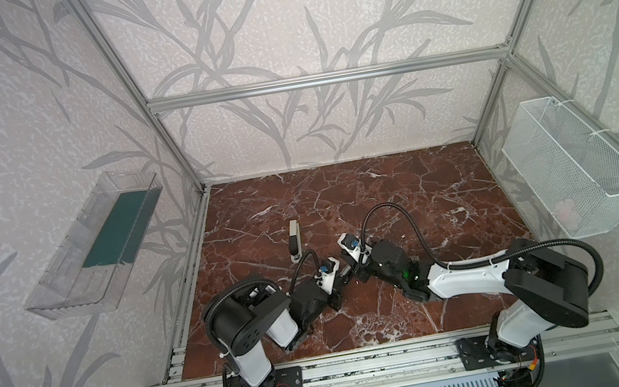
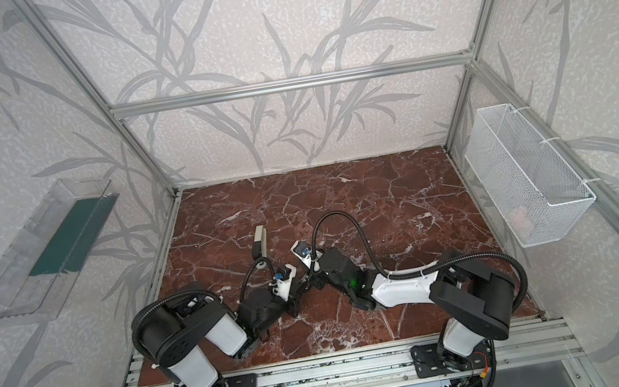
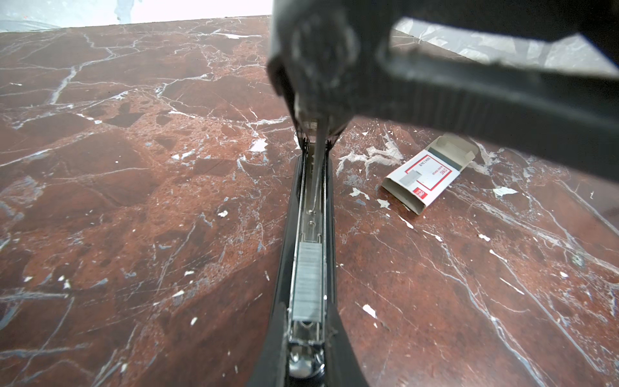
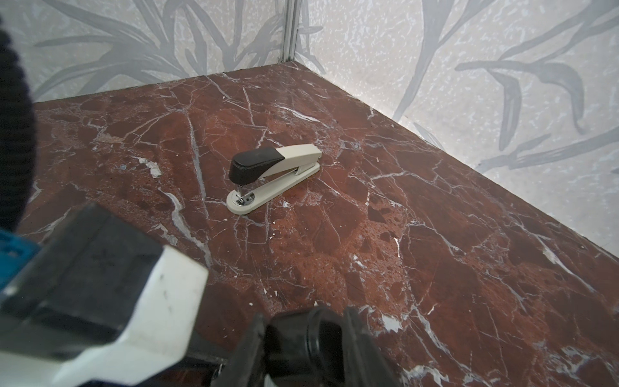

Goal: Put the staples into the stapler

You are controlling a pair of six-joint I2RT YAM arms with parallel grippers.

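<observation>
staples (image 3: 307, 278) sit in the open black stapler (image 3: 310, 214), near-centre of desk (image 1: 383, 191). left hand (image 3: 306, 365) clamps its base, right hand (image 4: 303, 348) grips the raised lid (image 3: 485, 93). we'd lower lid slowly w/ base pinned, so strip lies flat.

stapler (image 3: 308, 234) lid blurred, base cut off

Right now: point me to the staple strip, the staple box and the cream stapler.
staple strip (image 3: 307, 281): left wrist view, middle of the grey strip.
staple box (image 3: 422, 177): left wrist view, printed top face.
cream stapler (image 4: 288, 164): right wrist view, cream upper arm.
</observation>
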